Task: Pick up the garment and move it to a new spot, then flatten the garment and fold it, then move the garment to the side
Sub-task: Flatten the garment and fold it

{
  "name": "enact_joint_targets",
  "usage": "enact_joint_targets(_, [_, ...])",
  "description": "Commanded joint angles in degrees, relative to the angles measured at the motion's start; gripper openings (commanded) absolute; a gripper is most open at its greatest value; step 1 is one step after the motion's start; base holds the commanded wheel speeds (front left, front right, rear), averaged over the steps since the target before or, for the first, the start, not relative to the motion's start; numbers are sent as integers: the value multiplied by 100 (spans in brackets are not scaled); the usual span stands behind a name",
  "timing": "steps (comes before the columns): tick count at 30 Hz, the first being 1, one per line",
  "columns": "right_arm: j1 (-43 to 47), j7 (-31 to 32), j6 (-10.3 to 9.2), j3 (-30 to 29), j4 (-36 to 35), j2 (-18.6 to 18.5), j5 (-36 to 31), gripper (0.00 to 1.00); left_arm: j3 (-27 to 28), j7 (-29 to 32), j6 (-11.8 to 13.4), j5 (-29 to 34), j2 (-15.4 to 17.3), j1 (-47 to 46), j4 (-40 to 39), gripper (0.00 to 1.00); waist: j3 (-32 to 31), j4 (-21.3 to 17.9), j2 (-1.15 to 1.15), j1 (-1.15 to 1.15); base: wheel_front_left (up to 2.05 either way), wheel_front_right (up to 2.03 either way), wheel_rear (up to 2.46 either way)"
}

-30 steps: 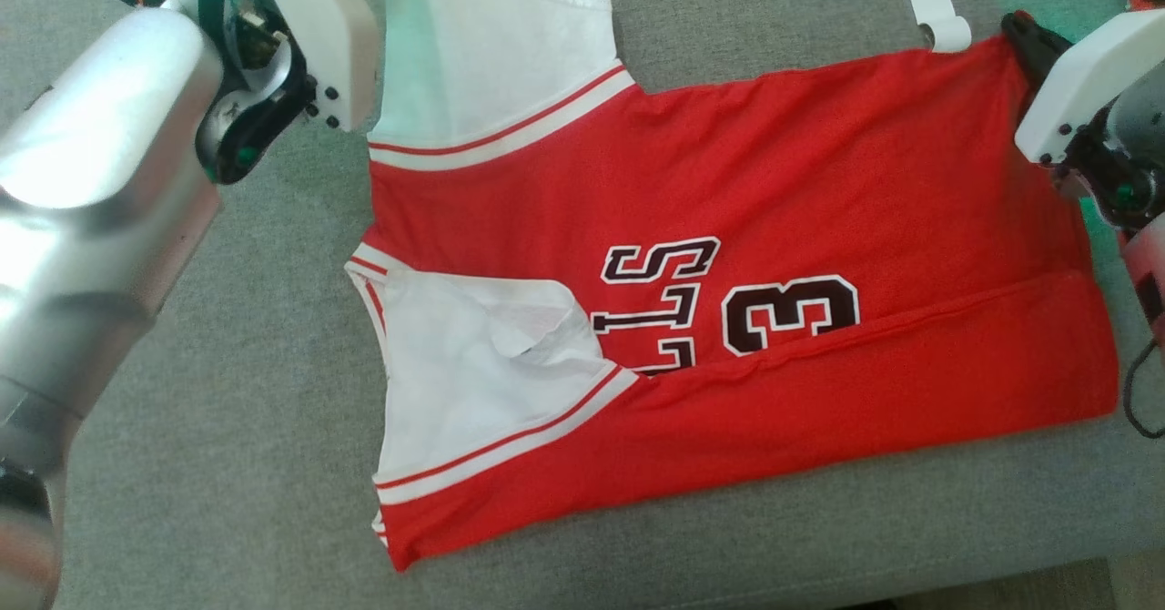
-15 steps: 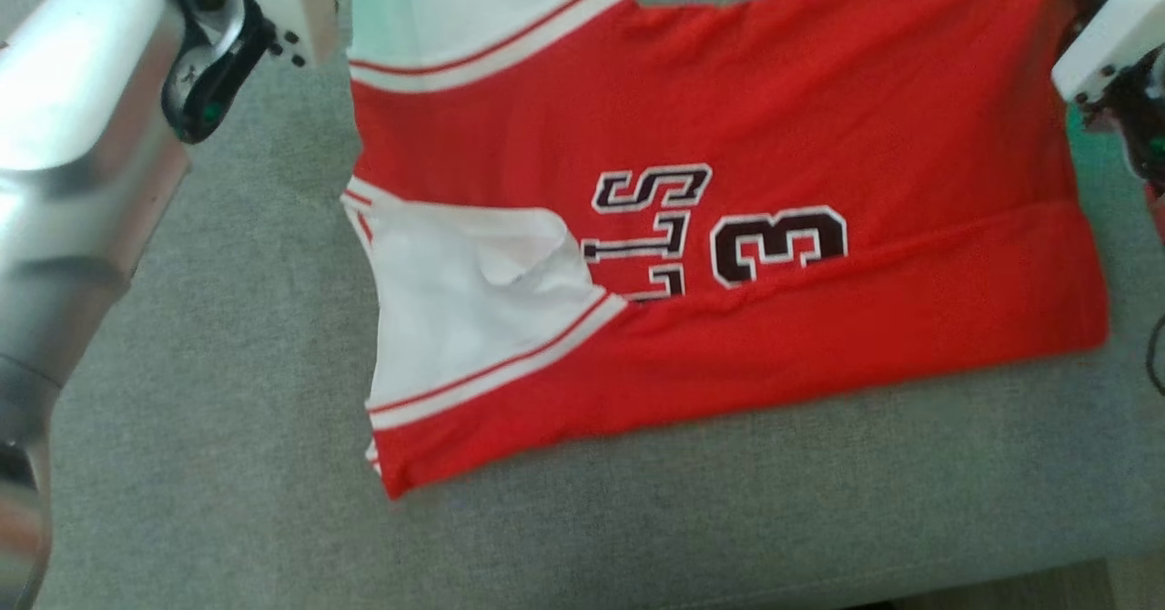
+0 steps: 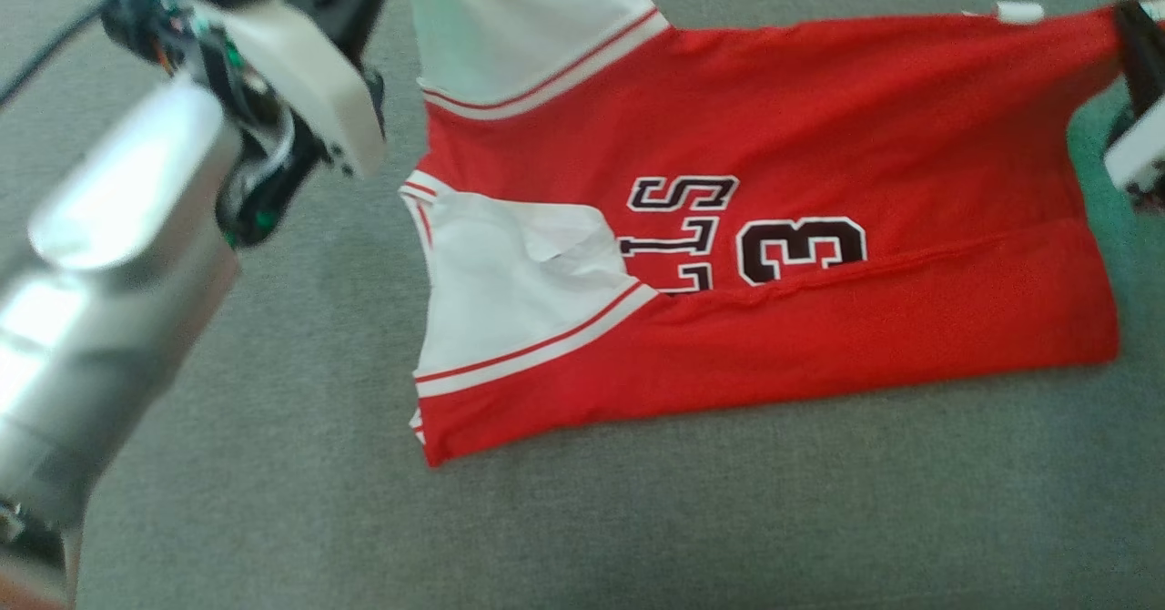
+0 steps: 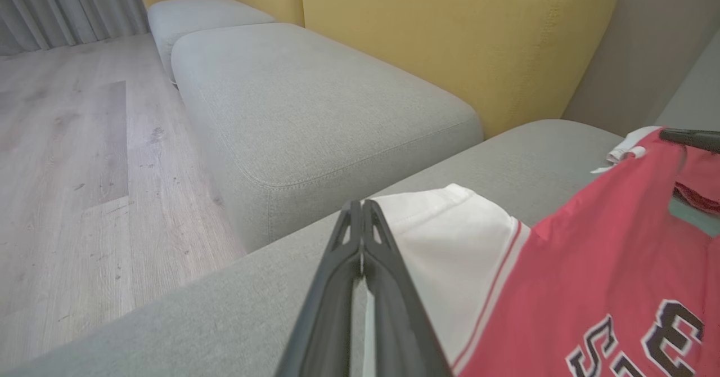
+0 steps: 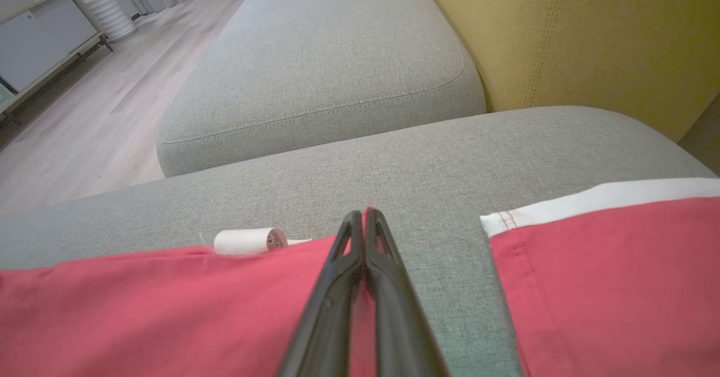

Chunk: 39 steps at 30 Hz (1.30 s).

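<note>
Red jersey (image 3: 819, 137) flat across the grey cushion (image 3: 273, 519), near long edge folded up over the number. Left gripper (image 4: 363, 205) pressed together on the rim of the far white sleeve (image 3: 519, 27). Right gripper (image 5: 364, 215) pinching the far hem corner, red cloth between the fingers. Far edge dipping between the two. Bare cushion in front and to the left; yellow backrest (image 4: 450, 39) beyond, wood floor (image 4: 67, 169) past the cushion's end.
</note>
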Motion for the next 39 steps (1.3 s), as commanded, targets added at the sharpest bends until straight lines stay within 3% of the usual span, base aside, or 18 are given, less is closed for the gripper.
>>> enact_joint_targets(1, [162,-84,37,-40,-173,-208,72,0,213,-42,13,-56,292,-110,-253,0,-102,104,0,1,0,0,0])
enact_joint_targets(7, [761,-223,37,-217,-437,-375,271,0,139,-10,254,-153,650,566,-1103,0,-333,300,0,1,0,0,0])
enact_joint_targets(14, [1636,-365,37,-587,-804,-523,410,0,80,-72,790,-358,1135,1661,-2129,0,-611,383,0,1,0,0,0])
enact_joint_targets(21, [2313,-424,37,-920,-1055,-531,414,0,13,-216,1153,-497,1385,2438,-2721,0,-718,371,0,1,0,0,0])
enact_joint_targets(28, [3017,-383,37,-1315,-1377,-369,314,0,-156,-322,1491,-586,1440,3128,-3084,0,-833,361,0,1,0,0,0])
enact_joint_targets(39, [3669,-102,37,-1867,-1659,12,-98,0,-312,-488,1537,-778,1229,3635,-2948,0,-928,351,0,1,0,0,0])
